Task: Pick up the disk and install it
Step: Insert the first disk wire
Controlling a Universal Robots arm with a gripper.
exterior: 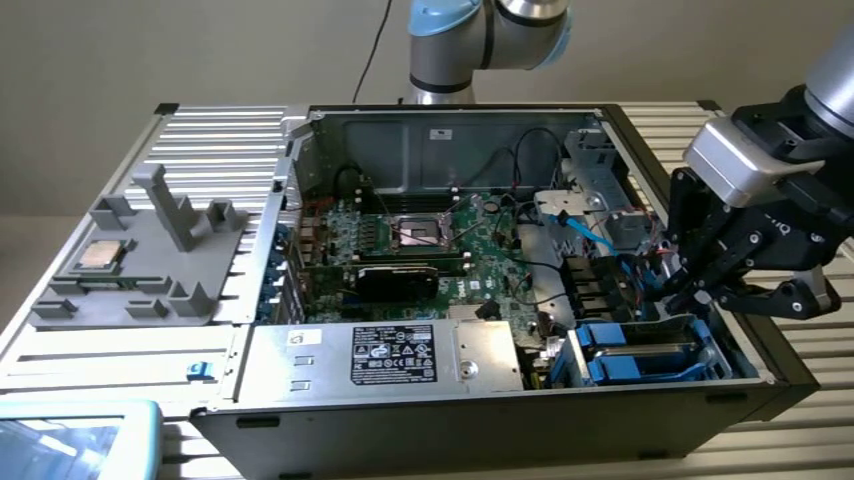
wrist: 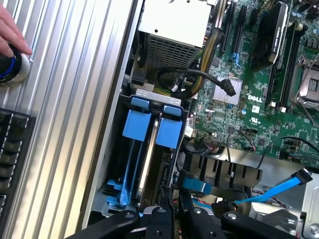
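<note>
— Ribbed metal tabletop (exterior: 227, 140), entry one. What stands on it?

— One open computer case (exterior: 467, 425), laid on its side, motherboard (exterior: 501, 262) face up. By the exterior view's clock: one grey power supply box (exterior: 400, 355) with a black label, at six o'clock inside the case. One grey holder tray (exterior: 134, 275) sits outside the case at nine o'clock, bearing one small square CPU chip (exterior: 100, 257).

— And the disk?

— The disk (wrist: 148, 164): one, silver-grey, standing on edge between blue carrier rails (wrist: 135, 124) in the drive bay, at four o'clock inside the case.

— Your tool?

— My tool (exterior: 678, 298): one, black, hanging over the bay's three o'clock side, beside the disk and pointed down at the cables behind the bay. It is together, not clamped on the disk.

— Sundries?

— One blue flat cable (exterior: 587, 225), at twelve o'clock from the bay. One person's hand (wrist: 11, 30), resting on a round black button (wrist: 10, 69) with a blue ring, out on the tabletop and apart from the case.
</note>
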